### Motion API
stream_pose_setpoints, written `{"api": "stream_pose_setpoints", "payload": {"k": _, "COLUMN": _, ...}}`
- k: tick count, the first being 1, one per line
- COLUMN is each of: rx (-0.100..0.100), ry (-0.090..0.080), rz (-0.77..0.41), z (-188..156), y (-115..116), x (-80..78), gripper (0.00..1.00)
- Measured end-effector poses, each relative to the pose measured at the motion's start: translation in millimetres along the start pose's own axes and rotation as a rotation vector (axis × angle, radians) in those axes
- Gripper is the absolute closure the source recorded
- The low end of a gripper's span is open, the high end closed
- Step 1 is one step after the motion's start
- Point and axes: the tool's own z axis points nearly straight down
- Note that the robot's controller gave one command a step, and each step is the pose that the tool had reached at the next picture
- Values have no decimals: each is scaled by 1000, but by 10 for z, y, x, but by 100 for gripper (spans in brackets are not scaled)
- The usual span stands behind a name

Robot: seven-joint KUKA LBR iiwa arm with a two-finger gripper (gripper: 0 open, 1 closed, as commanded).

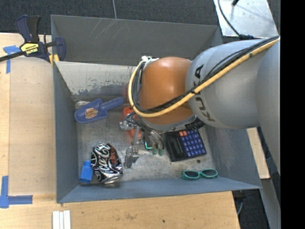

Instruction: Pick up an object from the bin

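Observation:
My gripper [132, 151] hangs below the arm's orange cover, low over the middle of the bin floor. Its metal tip stands just right of a crushed black-and-white can [106, 162], with a small gap between them. A small blue block [86, 172] lies against the can's left side. A black calculator with blue keys [187, 144] sits close on the gripper's right. A bit of a red-orange thing [127, 112] peeks out behind the gripper, mostly hidden by the cover.
A blue brush-like tool with a round label [94, 109] lies at the back left of the bin. Green sunglasses [199, 174] rest against the front wall at the right. The arm and its cover hang over the bin's right half.

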Motion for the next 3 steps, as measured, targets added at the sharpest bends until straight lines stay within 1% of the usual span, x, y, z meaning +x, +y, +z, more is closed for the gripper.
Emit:
{"api": "stream_pose_setpoints", "payload": {"k": 1, "rx": -1, "ry": -7, "rz": 2, "z": -32, "y": -4, "x": -20, "gripper": 0}}
{"api": "stream_pose_setpoints", "payload": {"k": 2, "rx": -1, "ry": -14, "rz": -85, "z": 122, "y": 21, "x": -52, "gripper": 0}}
{"api": "stream_pose_setpoints", "payload": {"k": 3, "rx": 0, "ry": -12, "rz": -366, "z": 685, "y": 139, "x": -81, "gripper": 0}}
